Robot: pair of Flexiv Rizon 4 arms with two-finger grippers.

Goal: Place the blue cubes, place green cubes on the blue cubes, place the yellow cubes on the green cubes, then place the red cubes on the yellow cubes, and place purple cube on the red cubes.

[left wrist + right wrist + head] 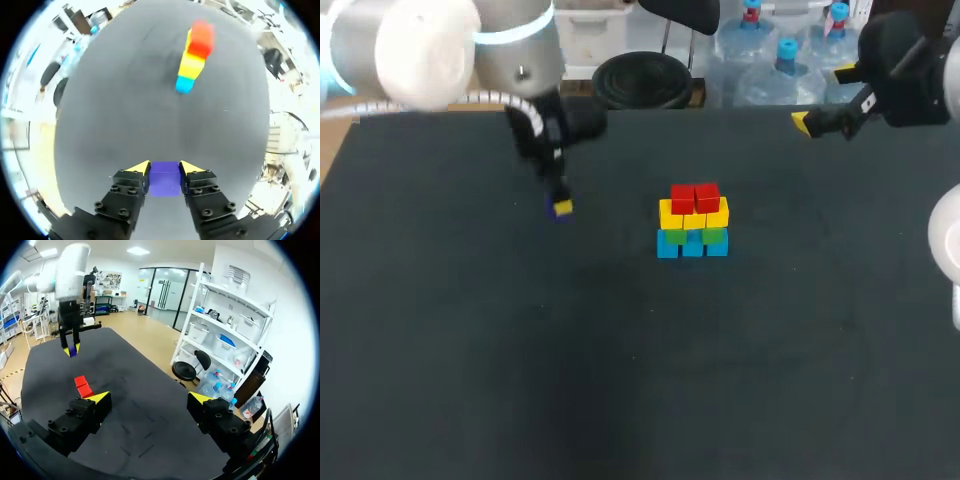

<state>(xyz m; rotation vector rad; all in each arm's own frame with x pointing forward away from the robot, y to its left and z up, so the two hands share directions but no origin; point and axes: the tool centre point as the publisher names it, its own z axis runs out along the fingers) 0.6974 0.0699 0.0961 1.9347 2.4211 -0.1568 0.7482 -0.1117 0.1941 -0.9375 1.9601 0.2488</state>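
Dark table (470, 350) holds the blue-to-red stack (693, 220) near its middle, the left claw (165, 169) off to its left clamped on the purple cube (165, 183), the right claw (150, 397) hanging wide open.

A dark grey matte table (640, 380) fills most of the head view; tan floor (332, 150) shows at its left edge. The right wrist view shows white walls (285, 340), white metal shelving (225, 315), glass-panelled doors (162, 292) and bright ceiling panels (136, 250).
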